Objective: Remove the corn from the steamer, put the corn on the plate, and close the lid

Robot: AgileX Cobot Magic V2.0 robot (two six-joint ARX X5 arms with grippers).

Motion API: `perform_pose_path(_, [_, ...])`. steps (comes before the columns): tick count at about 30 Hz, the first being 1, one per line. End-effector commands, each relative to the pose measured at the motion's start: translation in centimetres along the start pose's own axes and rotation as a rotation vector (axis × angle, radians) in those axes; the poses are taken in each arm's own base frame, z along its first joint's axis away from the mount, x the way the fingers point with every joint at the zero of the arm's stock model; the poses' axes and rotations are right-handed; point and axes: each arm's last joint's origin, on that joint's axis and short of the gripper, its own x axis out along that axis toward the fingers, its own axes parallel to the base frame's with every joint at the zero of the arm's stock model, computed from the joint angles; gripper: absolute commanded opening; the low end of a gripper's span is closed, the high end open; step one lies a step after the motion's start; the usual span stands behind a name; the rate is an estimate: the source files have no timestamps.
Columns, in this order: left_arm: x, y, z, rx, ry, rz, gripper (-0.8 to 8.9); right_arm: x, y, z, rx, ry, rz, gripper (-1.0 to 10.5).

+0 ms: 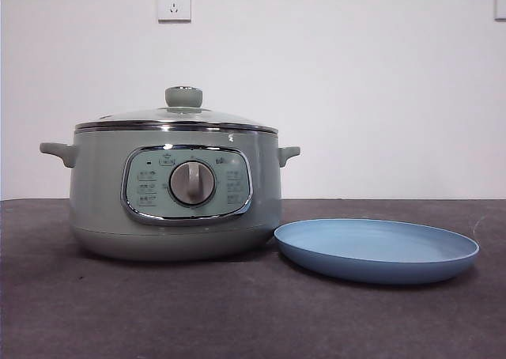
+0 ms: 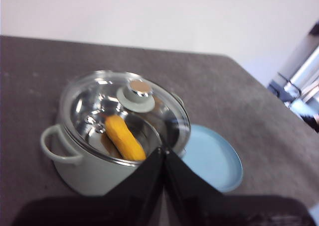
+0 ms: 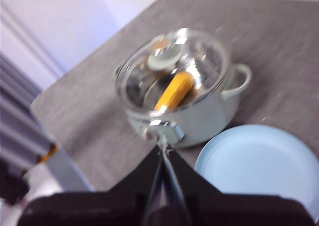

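Note:
The sage-green steamer (image 1: 174,197) stands on the dark table with its glass lid (image 1: 178,115) on it. Through the lid, the yellow-orange corn (image 2: 124,137) lies inside the pot, also visible as corn (image 3: 173,91) in the right wrist view. The light-blue plate (image 1: 378,250) lies empty just right of the steamer. My left gripper (image 2: 163,149) hangs above the scene, shut and holding nothing, well clear of the lid knob (image 2: 136,95). My right gripper (image 3: 163,147) is also shut and empty, high above the steamer (image 3: 184,94) and plate (image 3: 259,166). Neither arm shows in the front view.
A white wall with a socket (image 1: 174,3) stands behind the table. The dark table (image 1: 237,311) stretches in front of the pot and plate. The table's edge (image 3: 60,151) and a floor area lie to one side in the right wrist view.

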Motion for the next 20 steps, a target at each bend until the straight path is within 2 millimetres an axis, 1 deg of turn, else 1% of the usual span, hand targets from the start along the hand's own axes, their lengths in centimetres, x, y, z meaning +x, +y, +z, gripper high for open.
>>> perform_pose_path(1, [-0.02, -0.28, 0.31, 0.054, 0.024, -0.020, -0.07, 0.54, 0.28, 0.15, -0.045, 0.030, 0.041, -0.1])
perform_pose_path(5, [0.17, -0.39, 0.40, 0.057, 0.039, -0.040, -0.07, 1.12, 0.64, 0.14, -0.058, 0.049, 0.074, -0.1])
perform_pose_path(10, [0.18, -0.42, 0.40, 0.059, 0.040, -0.045, 0.00, 1.24, 0.88, 0.14, -0.065, 0.052, 0.087, 0.1])
perform_pose_path(11, [0.18, -0.42, 0.40, 0.059, 0.040, -0.045, 0.00, 1.21, 0.90, 0.13, -0.066, 0.052, 0.087, 0.4])
perform_pose_path(15, [0.18, -0.42, 0.40, 0.058, 0.040, -0.044, 0.01, 1.18, 0.93, 0.14, -0.063, 0.051, 0.087, 2.6])
perform_pose_path(16, [0.18, -0.42, 0.40, 0.057, 0.040, -0.044, 0.00, 1.18, 0.93, 0.13, -0.063, 0.051, 0.087, 3.0])
perform_pose_path(18, [0.18, -0.41, 0.36, 0.055, 0.043, -0.042, 0.00, 1.18, 0.93, 0.14, -0.064, 0.051, 0.088, 3.5])
perform_pose_path(20, [0.18, -0.39, 0.29, 0.051, 0.049, -0.038, 0.00, 1.18, 0.93, 0.14, -0.064, 0.051, 0.088, 3.6])
